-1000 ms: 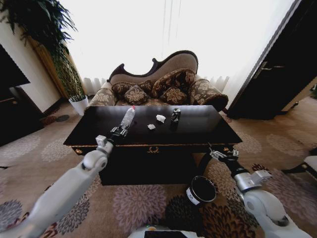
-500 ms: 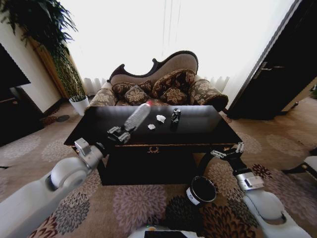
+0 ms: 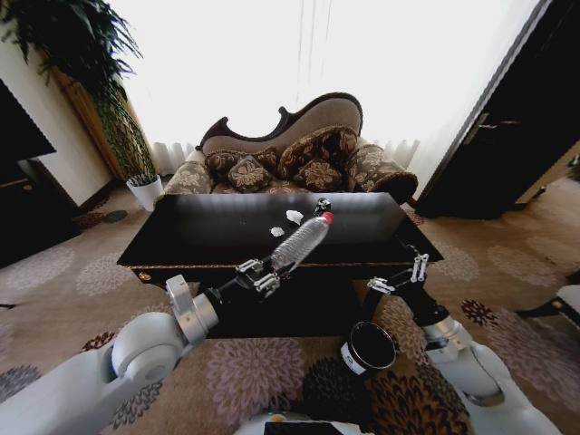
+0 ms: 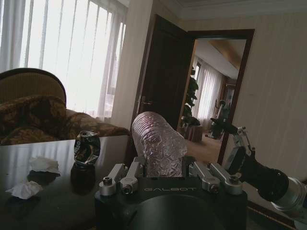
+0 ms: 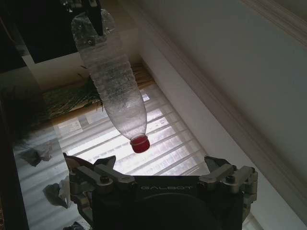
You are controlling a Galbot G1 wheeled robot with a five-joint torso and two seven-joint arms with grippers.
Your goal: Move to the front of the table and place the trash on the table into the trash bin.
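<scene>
My left gripper (image 3: 259, 277) is shut on the base of a clear crumpled bottle (image 3: 302, 239) with a red cap, held tilted in the air above the front edge of the dark table (image 3: 199, 237). The left wrist view has the bottle (image 4: 158, 143) clamped in that gripper (image 4: 160, 166). On the table lie two white paper scraps (image 3: 294, 216) (image 3: 277, 231) and a dark can (image 4: 87, 146). The black trash bin (image 3: 367, 347) stands on the carpet below the table's front right. Above the bin my right gripper (image 3: 400, 274) hangs open with nothing in it; its wrist view shows the bottle (image 5: 113, 79) overhead.
A patterned sofa (image 3: 299, 159) stands behind the table. A white plant pot (image 3: 145, 190) and tall plant are at the back left, a dark door (image 3: 494, 136) at the right. Open carpet lies around the bin.
My left arm has carried the bottle from over the table's left side rightward and toward me, to above the front edge. The right gripper has risen slightly and turned.
</scene>
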